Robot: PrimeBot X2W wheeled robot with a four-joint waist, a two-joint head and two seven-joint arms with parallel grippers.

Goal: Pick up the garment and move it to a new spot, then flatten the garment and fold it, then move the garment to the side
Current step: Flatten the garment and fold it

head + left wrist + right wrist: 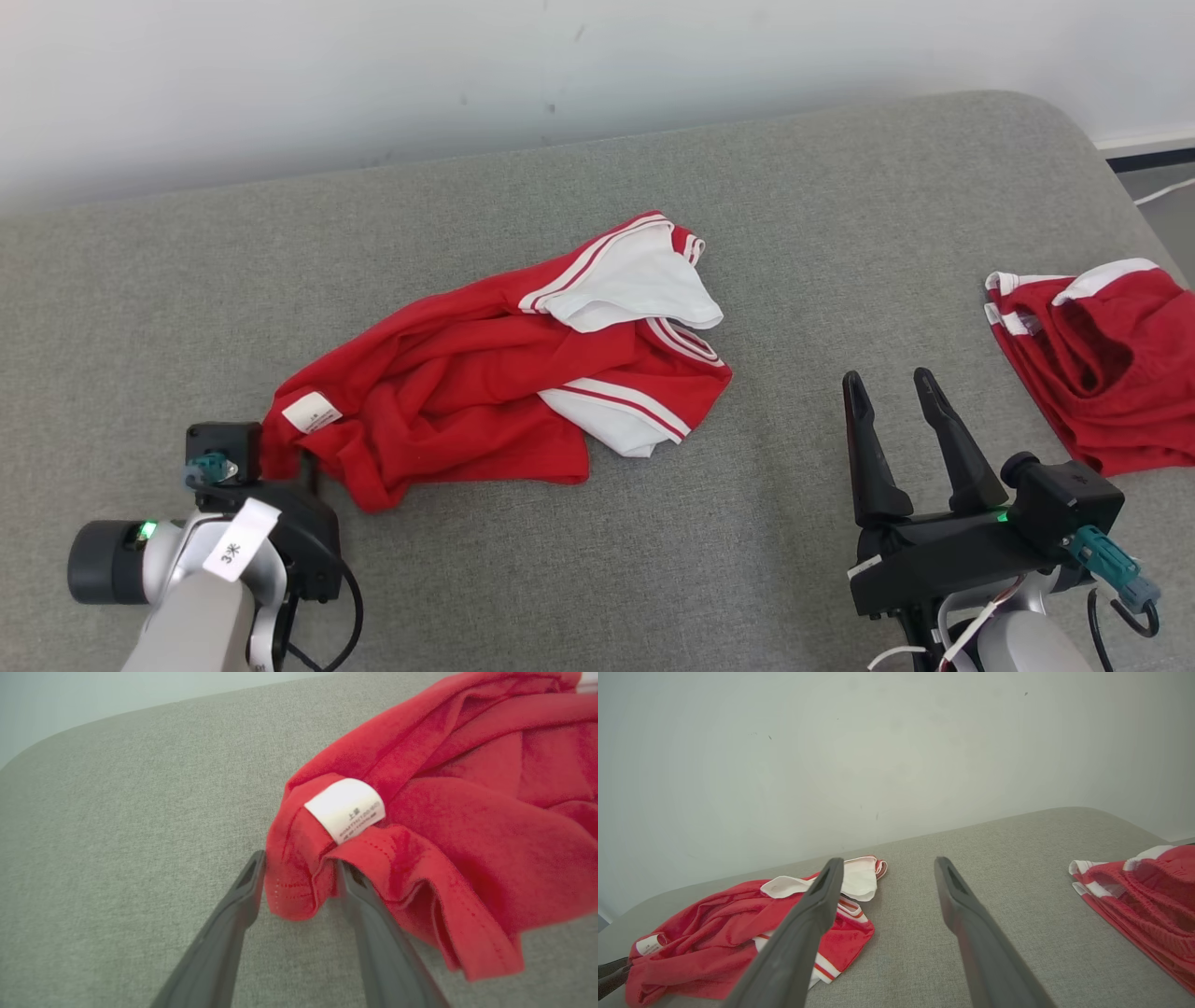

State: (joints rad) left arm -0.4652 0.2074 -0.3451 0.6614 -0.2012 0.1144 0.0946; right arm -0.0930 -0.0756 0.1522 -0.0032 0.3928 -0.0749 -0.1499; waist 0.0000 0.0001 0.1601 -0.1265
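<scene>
I see left gripper [300,861] jaws spread around the garment [448,392] hem, near left; right gripper [888,376] jaws spread too.

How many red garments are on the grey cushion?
2. The crumpled garment lies in the middle of the cushion; the folded garment sits at its right edge, partly cut off by the frame. Others could lie out of view.

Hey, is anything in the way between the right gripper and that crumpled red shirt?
Nothing visible. Bare grey cushion lies between the right gripper and the red shirt; the other red garment lies on the gripper's opposite side.
</scene>
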